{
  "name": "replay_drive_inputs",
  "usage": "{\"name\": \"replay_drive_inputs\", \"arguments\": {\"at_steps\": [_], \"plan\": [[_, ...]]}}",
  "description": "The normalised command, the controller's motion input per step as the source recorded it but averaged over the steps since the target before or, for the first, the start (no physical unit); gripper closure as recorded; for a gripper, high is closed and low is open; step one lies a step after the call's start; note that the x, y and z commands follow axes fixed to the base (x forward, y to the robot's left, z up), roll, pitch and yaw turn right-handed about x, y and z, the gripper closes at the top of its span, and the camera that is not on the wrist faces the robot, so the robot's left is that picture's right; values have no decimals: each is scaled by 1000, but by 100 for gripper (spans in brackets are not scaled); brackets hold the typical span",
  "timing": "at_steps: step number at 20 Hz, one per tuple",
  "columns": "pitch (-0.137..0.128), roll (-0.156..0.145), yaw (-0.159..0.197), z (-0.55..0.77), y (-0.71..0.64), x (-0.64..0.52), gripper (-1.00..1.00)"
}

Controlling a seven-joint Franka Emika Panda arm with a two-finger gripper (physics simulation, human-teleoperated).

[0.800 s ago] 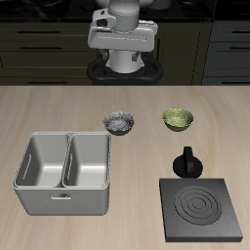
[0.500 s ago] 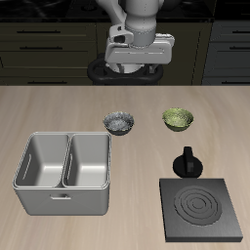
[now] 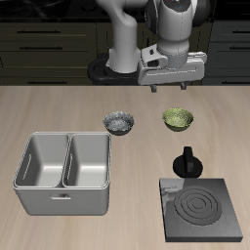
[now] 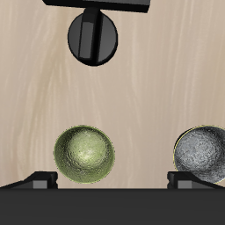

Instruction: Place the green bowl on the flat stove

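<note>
Olive-green glaze, speckled lighter yellow-green inside: the green bowl point(image 3: 178, 119), small and round, upright on the wooden table point(image 3: 59, 107), toward the back edge and well short of the corners. Nothing touches it.

Grey-blue speckled bowl point(image 3: 119, 122): like size and shape, near the green one but apart, at the same depth from the back edge. Not the target.

Flat stove point(image 3: 203, 209): matte black square slab with pale concentric rings, lying close to the front edge near a front corner. Its black knob point(image 3: 187, 163), a round disc with a raised bar grip, sits at the slab's rear edge, between slab and green bowl.

Sink point(image 3: 63, 172): grey metal, two rectangular basins with rounded inner corners, toward the opposite front corner.

Gripper point(image 3: 173, 88): white-and-grey two-finger unit hanging above the table's back edge, over the green bowl and clear of it. Fingers appear parted in the wrist view, nothing between them.

Step in hand, as judged: approach for the pick-up; the task is at its outset. Good practice would be to centre one finger over the bowl's near rim, descend straight, and pinch the thin wall, one finger inside and one outside. The smooth curved wall may slip or tip under an off-centre grip. The carry toward the front edge should clear the raised knob.
</note>
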Motion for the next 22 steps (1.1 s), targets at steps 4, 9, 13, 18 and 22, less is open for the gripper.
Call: {"name": "replay_drive_inputs", "arguments": {"at_steps": [4,9,13,18,22], "plan": [[26,54,-1,-152,401,-10,-100],[14,12,11,-267,166,-108,-100],[-13,-16,-14,-247,-158,-348,-100],[-23,-40,-7,-169,-188,-200,-100],[12,-30,-12,-213,-129,-85,-100]]}}
